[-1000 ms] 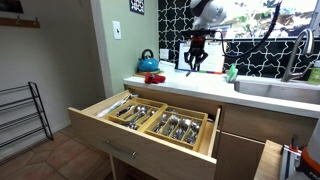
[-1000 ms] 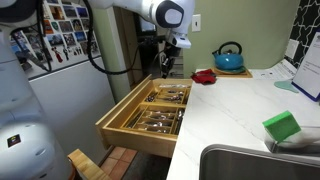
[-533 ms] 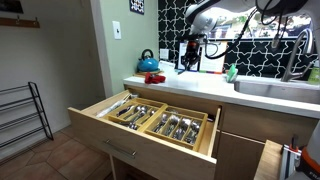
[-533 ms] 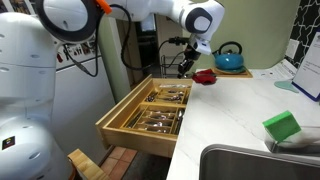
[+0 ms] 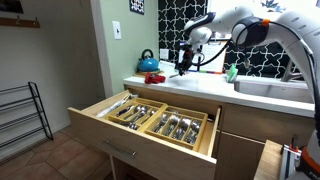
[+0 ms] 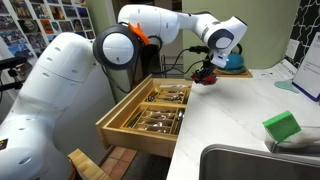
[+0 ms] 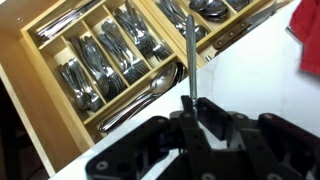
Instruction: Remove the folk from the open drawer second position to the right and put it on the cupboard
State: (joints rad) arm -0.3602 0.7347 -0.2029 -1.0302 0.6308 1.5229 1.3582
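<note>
Now the jaws are clamping shut on the fork (image 7: 189, 60), which is hanging clear of the drawer (image 5: 130, 140) and over the white surface (image 6: 240, 110); pickup is looking done, so only lowering and releasing are remaining

Pale green wall (image 5: 85, 60) with a white light switch (image 5: 117, 30); black-and-white patterned backsplash (image 5: 168, 30) next to it. Reddish-brown tile floor (image 5: 55, 155), with a black wire rack (image 5: 25, 115) standing on it against the wall. Wall covered with photos or postcards (image 6: 30, 18) at the back in an exterior view; lighting is even and indoor.
</note>
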